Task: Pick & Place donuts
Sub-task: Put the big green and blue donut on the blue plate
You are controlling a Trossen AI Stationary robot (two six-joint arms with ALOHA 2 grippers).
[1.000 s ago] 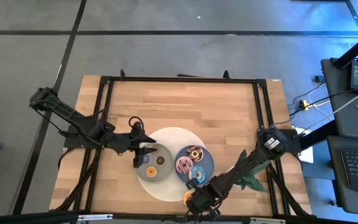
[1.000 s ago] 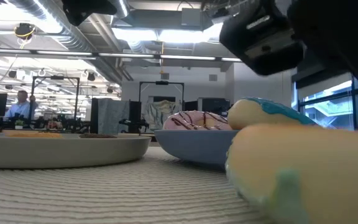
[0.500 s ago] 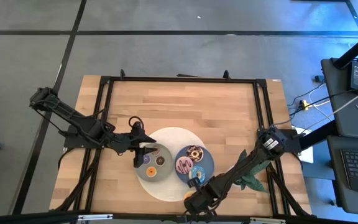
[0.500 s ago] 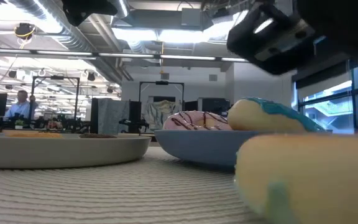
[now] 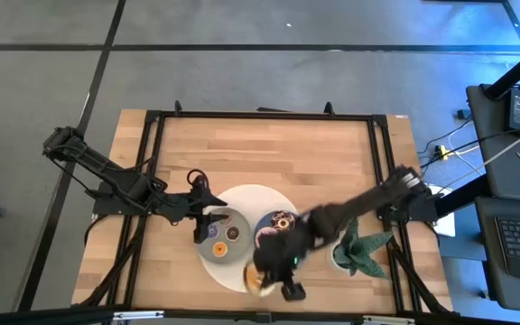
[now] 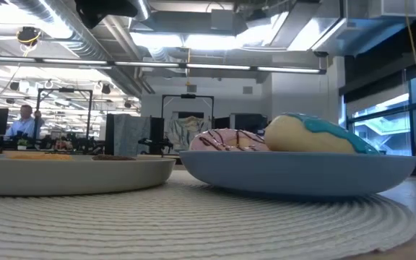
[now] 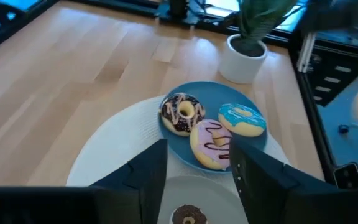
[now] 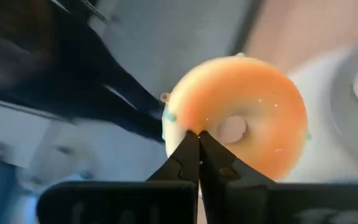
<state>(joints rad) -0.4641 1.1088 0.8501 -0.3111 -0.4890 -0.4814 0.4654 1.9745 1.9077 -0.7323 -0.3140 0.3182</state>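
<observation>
Above the white mat's (image 5: 242, 200) near edge, the right gripper (image 8: 197, 138) pinches a yellow-green donut (image 8: 241, 118); the left gripper (image 5: 208, 221) hovers, fingers parted, over the grey plate (image 5: 228, 250).

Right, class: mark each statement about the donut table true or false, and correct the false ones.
1. The right gripper is shut on the yellow-green donut. True.
2. The blue plate holds three donuts. True.
3. The left gripper carries the pink donut. False: its fingers are open and empty; the pink donut lies on the blue plate.
4. The potted plant stands on the round white mat. False: it stands on the wooden table, beside the mat.
</observation>
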